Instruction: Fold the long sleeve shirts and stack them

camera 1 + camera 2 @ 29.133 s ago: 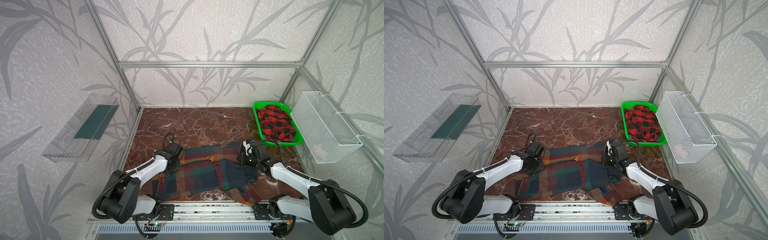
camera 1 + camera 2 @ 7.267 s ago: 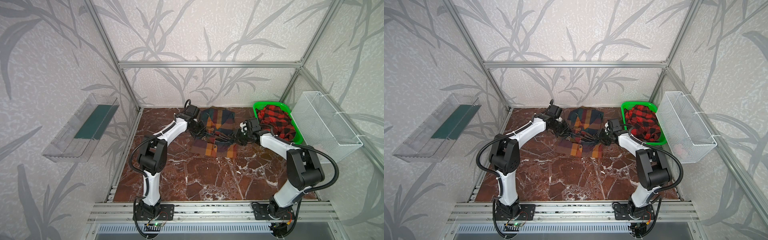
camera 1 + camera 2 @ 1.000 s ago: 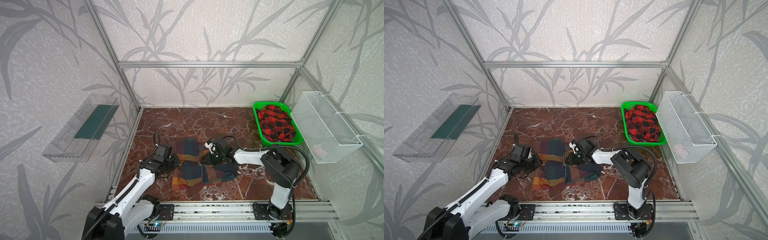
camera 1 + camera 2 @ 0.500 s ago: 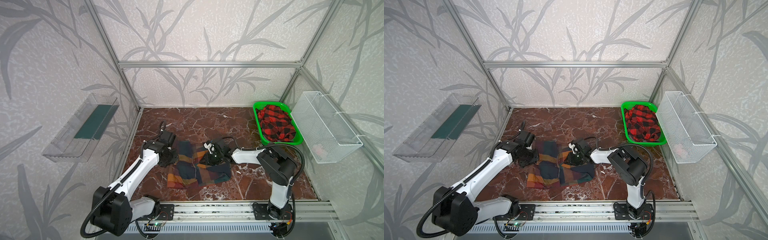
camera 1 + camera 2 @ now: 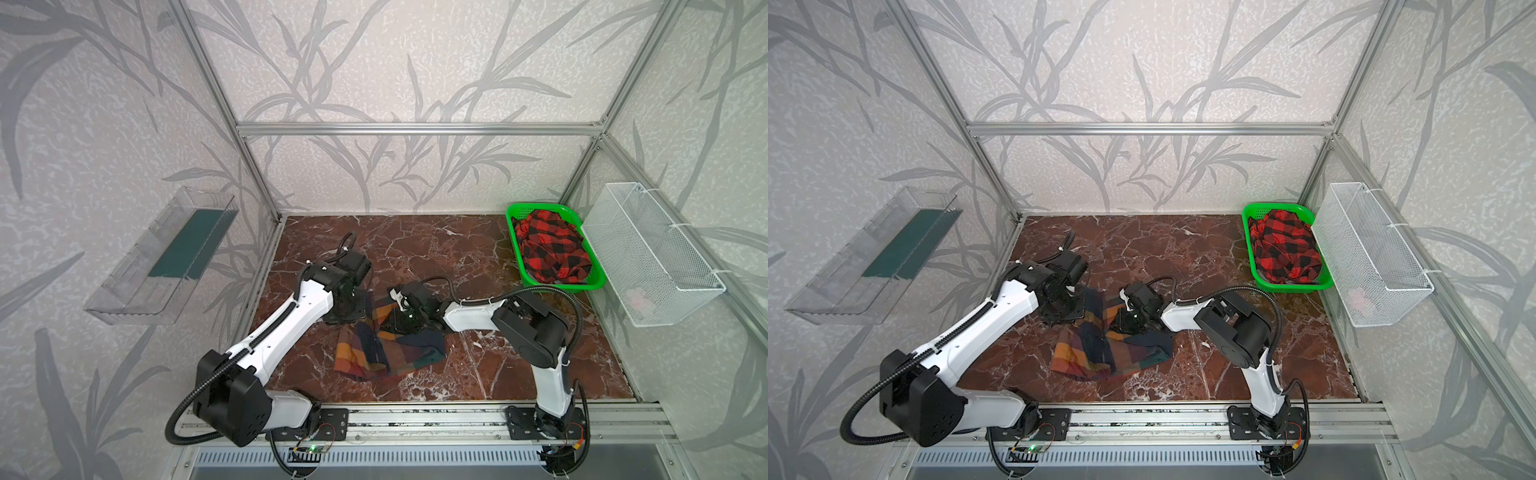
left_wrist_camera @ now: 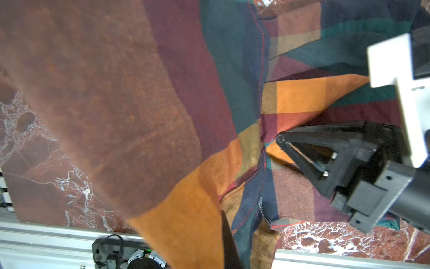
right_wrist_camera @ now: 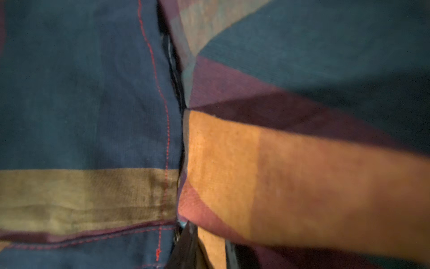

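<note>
**Item 1: block-plaid shirt** point(image 5: 386, 353), in navy, orange, dark green and red.
- Location: near the middle of the counter point(image 5: 436, 249), part-folded into a rumpled bundle. Its far edge is raised between your two arms.
- Handling, as judged: light, limp woven cloth with no stiffness, so the layers will likely slide and sag. Take it at seams or folded edges and pinch every layer.
- Left jaws: closed. Cloth hangs across the left wrist view, so you appear to hold the raised edge.
- Right jaws: tips brought together on a fold of the same shirt.

**Item 2: red-and-black check shirt** point(image 5: 552, 249).
- Location: heaped unfolded in the green basket point(image 5: 536, 205) at the far right corner.
- Handling, as judged: equally soft, and the sleeves may be tangled. Lift it by the collar or shoulders.
</note>
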Action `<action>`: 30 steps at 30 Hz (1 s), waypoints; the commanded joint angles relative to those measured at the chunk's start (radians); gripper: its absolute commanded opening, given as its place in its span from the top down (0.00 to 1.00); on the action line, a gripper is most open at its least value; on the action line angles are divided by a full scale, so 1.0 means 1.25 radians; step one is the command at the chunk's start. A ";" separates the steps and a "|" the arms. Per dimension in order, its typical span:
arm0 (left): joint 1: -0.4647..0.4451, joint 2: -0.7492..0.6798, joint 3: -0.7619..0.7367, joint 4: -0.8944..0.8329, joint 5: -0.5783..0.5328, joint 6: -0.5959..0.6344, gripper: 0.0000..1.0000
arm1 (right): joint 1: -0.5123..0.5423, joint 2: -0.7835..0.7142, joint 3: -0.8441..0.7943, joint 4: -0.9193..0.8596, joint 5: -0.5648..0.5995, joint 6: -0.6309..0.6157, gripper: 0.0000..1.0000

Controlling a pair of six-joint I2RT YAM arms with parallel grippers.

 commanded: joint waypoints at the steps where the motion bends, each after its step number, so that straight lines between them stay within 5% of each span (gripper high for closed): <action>1: -0.020 0.025 0.058 -0.058 -0.029 0.001 1.00 | 0.020 0.045 0.011 -0.013 0.014 0.030 0.77; 22: -0.170 0.278 0.272 -0.123 0.003 -0.039 1.00 | 0.069 0.134 0.050 0.087 -0.009 0.156 0.81; 30: -0.234 0.324 0.265 -0.133 -0.053 -0.037 1.00 | 0.069 0.137 0.040 0.105 0.015 0.176 0.81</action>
